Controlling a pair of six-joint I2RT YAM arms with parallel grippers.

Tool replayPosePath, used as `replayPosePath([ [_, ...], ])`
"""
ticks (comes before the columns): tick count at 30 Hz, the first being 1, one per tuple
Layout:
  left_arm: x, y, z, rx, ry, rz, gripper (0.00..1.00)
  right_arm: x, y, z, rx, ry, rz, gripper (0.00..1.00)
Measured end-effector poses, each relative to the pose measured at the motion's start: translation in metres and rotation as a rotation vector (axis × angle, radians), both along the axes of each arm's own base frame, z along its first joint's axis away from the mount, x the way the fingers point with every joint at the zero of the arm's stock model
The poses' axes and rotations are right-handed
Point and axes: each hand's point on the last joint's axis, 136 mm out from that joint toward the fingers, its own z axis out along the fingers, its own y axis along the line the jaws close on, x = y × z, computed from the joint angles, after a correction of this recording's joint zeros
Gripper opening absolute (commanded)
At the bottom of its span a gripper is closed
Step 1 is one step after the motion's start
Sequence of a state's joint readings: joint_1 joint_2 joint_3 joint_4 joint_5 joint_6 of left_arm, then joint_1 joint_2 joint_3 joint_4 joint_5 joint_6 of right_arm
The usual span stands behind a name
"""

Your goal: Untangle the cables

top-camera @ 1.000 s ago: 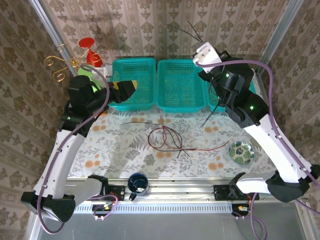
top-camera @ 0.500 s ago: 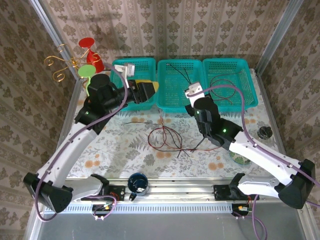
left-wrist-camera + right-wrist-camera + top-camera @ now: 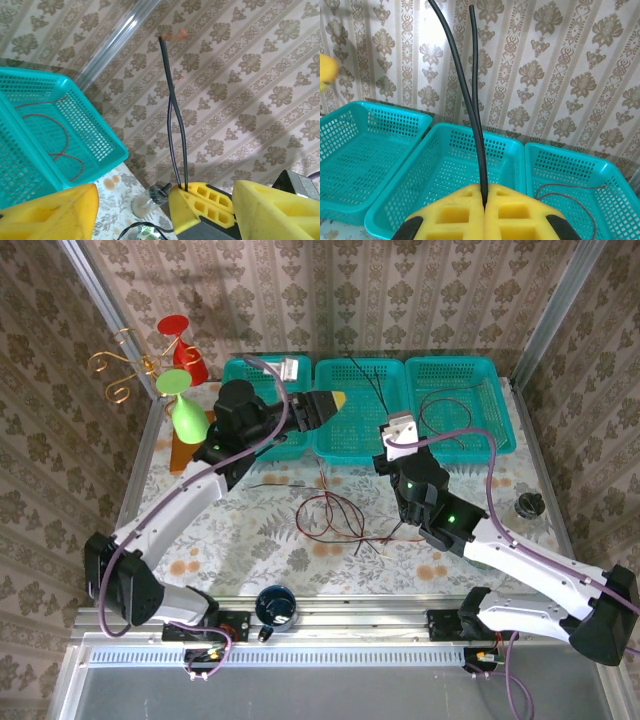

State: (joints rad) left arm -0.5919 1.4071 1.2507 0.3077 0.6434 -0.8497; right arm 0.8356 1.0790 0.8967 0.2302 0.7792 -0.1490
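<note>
At the near right corner of the middle basket [image 3: 350,425], pinched a black cable [image 3: 478,125] tight in the right gripper [image 3: 484,197].
Held the left gripper [image 3: 328,403] spread apart over that basket's left rim; found maroon cables [image 3: 330,512] tangled on the table [image 3: 230,530] in front, a red cable [image 3: 560,185] in the next basket right.

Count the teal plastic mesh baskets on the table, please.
3, side by side at the back: the left teal plastic mesh basket, partly covered; the middle basket; the right basket. No more seem to be hidden.
</note>
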Motion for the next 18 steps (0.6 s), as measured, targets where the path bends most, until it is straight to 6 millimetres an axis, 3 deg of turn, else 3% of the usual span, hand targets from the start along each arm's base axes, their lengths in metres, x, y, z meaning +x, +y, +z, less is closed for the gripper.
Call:
replayPosePath([
  [4,0.006,-0.010,0.001,-0.033,0.006,-0.017,0.71,-0.002,0.003,-0.001,0.000,-0.001,0.007,0.00],
  [10,0.014,-0.019,0.024,-0.077,-0.035,-0.025,0.70,-0.003,0.005,-0.003,-0.006,0.001,0.013,0.00],
  [15,0.015,-0.021,0.045,-0.111,-0.071,-0.028,0.58,-0.005,0.007,-0.005,-0.014,0.003,0.020,0.00],
  [18,0.023,-0.023,0.046,-0.117,-0.073,-0.012,0.54,-0.007,0.009,-0.007,-0.020,0.005,0.027,0.00],
])
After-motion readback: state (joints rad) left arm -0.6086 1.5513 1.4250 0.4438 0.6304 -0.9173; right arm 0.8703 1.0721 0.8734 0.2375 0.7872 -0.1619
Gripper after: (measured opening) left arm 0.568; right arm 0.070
